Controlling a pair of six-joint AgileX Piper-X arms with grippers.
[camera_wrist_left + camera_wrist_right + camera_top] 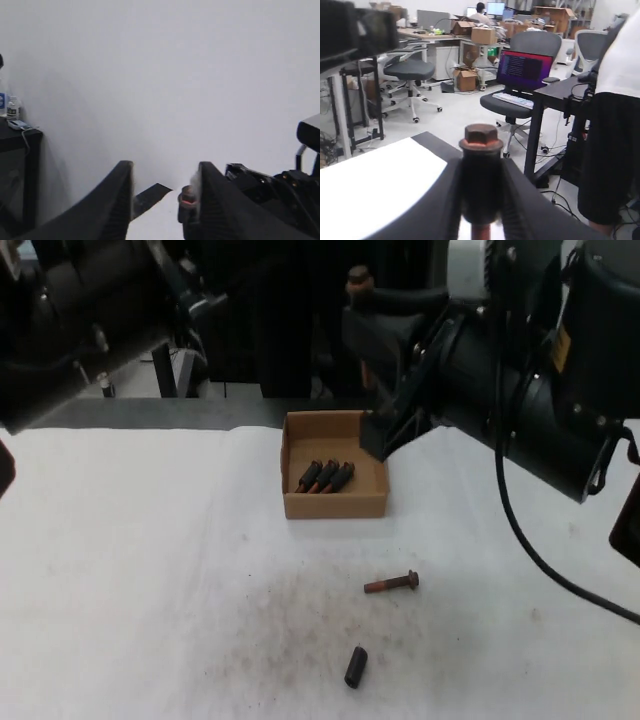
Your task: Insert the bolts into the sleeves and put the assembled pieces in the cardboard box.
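Note:
My right gripper (481, 202) is shut on an assembled piece: a rusty hex-head bolt (481, 137) standing upright in a black sleeve (481, 187). In the high view this bolt head (358, 280) is raised high behind the cardboard box (335, 503). The box holds three assembled pieces (325, 477) lying side by side. A loose rusty bolt (392, 583) and a loose black sleeve (356, 666) lie on the white cloth in front of the box. My left gripper (165, 200) is open with nothing in it, held up and facing a white wall. Beyond it is the right gripper's bolt (186, 196).
The right arm's dark body (530, 370) hangs over the box's right back corner. The left arm (70, 310) is at the back left. White cloth (130, 570) covers the bench. Chairs, desks and a standing person are in the room behind.

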